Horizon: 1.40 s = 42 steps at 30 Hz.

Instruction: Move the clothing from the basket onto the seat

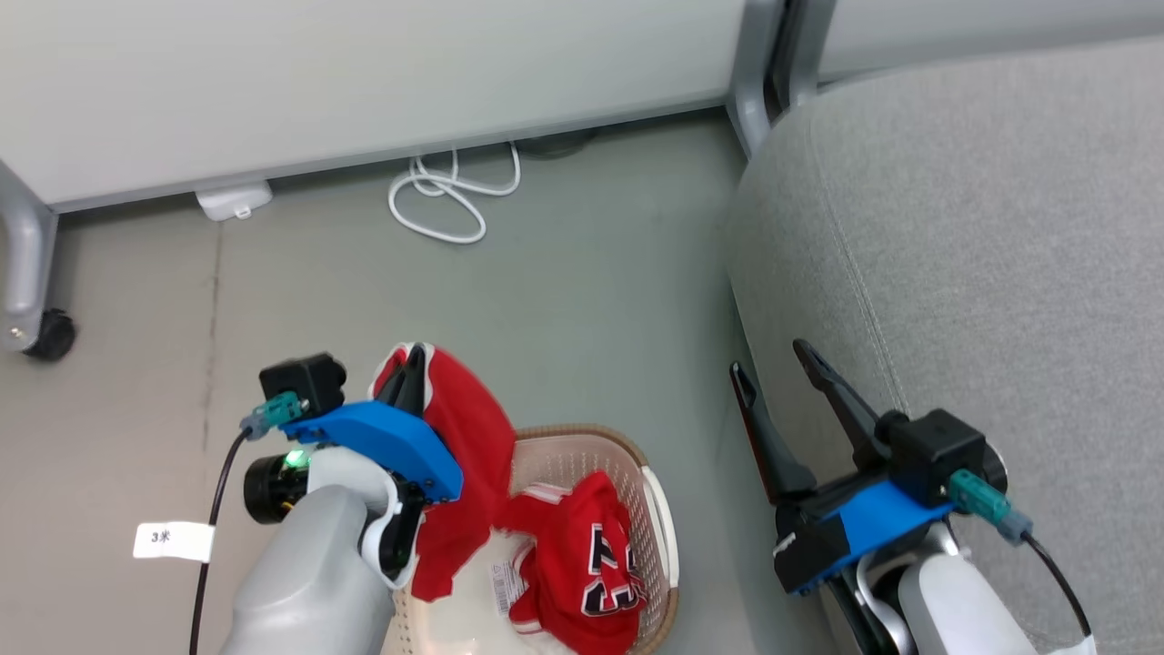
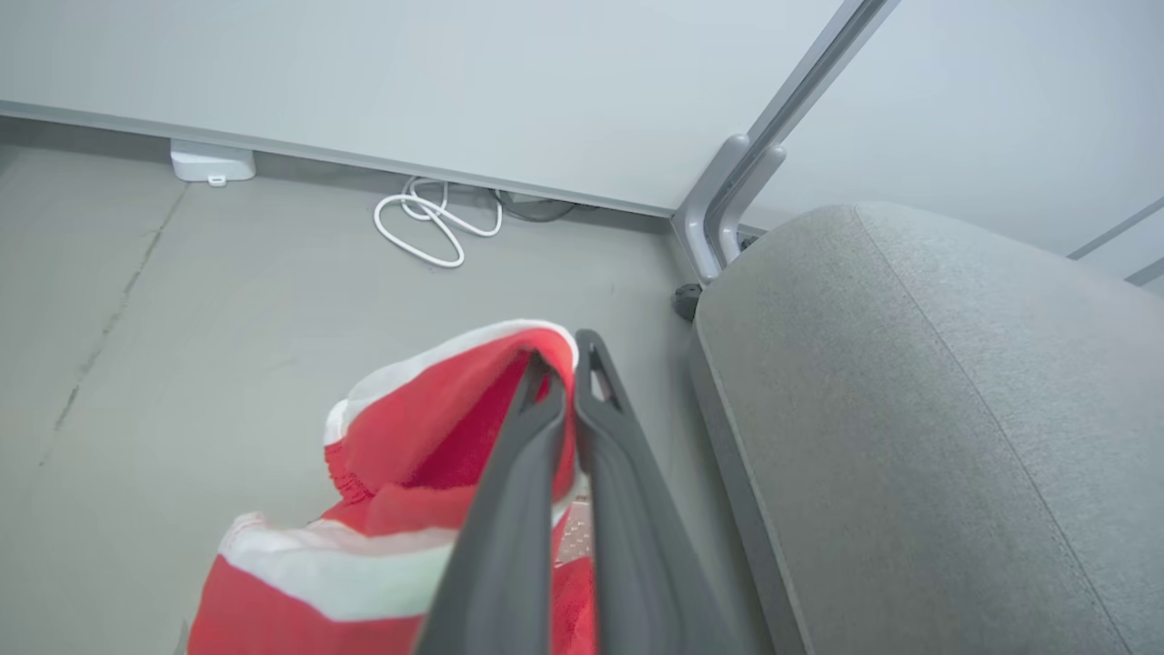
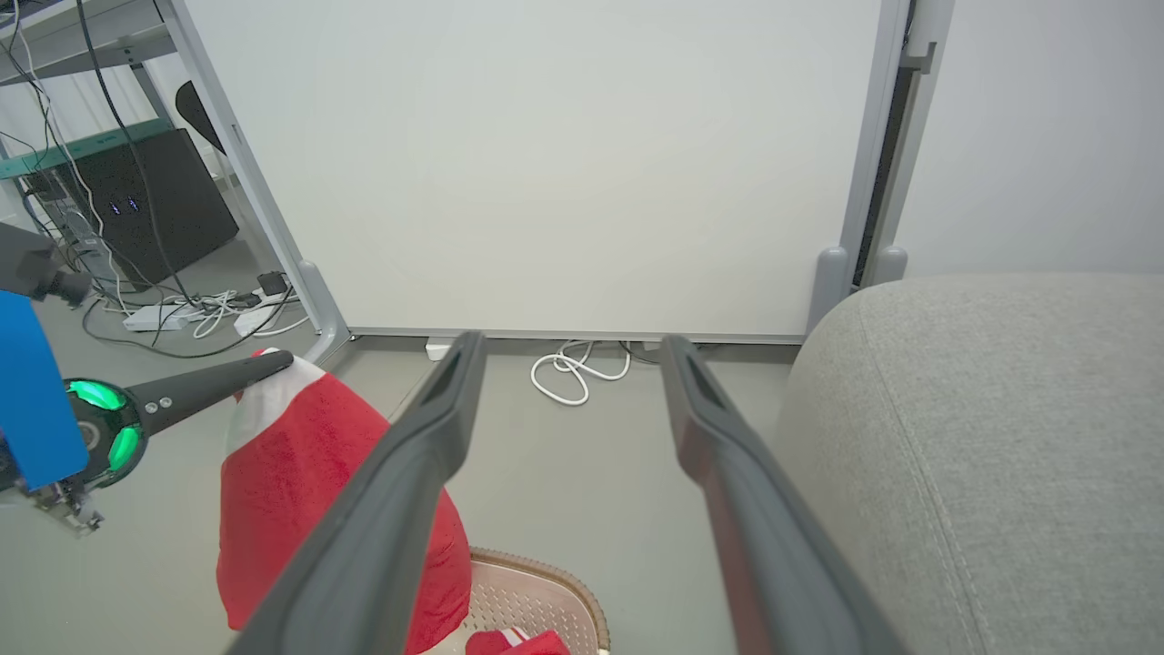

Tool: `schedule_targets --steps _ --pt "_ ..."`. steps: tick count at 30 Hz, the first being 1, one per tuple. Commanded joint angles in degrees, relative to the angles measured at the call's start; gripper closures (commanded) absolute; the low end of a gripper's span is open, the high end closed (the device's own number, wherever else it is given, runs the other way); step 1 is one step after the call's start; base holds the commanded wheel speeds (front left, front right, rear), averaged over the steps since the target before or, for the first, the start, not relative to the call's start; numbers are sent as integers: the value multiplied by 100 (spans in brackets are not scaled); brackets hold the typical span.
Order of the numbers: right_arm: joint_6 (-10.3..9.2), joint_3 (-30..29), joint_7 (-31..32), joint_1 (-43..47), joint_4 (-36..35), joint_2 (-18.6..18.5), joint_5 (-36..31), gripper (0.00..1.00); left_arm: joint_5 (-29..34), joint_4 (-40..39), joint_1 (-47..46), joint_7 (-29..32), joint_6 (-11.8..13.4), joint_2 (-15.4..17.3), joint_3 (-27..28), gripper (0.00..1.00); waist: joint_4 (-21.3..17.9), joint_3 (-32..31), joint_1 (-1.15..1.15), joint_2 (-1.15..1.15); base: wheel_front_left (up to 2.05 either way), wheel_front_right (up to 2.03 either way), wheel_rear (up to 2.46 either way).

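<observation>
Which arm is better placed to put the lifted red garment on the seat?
Left: the left tool is shut on the red garment above the basket; right tool is open, empty.

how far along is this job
Done: nothing yet; the visible seat holds no garment. In hand: the left gripper is shut on the plain red garment, raised over the basket. Left: carry it to the seat, then the lettered garment lying in the basket. The right gripper is open.
</observation>
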Motion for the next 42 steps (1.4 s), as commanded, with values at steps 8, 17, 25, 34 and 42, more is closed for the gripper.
schedule_targets --steps 8,17,25,34,42 --pt "3 -114 179 374 -77 -20 -26 0 -301 -1013 -223 17 -45 2 -496 100 200 -666 2 0 0 0 0" --pt "3 -57 336 528 -179 -20 -21 0 -344 -1669 -729 426 68 2 -904 100 339 -850 2 0 0 0 0" --pt "3 95 455 517 -171 -21 14 0 -506 -2125 -1041 629 266 3 -1333 100 378 -909 2 0 0 0 0" --pt "3 269 554 376 -109 -20 -21 0 -667 -2242 -1048 648 391 4 -1604 100 409 -882 2 0 0 0 0" --pt "3 482 752 -146 295 -21 34 0 -752 -2327 -1057 684 346 4 -1837 100 416 -897 2 0 0 0 0"
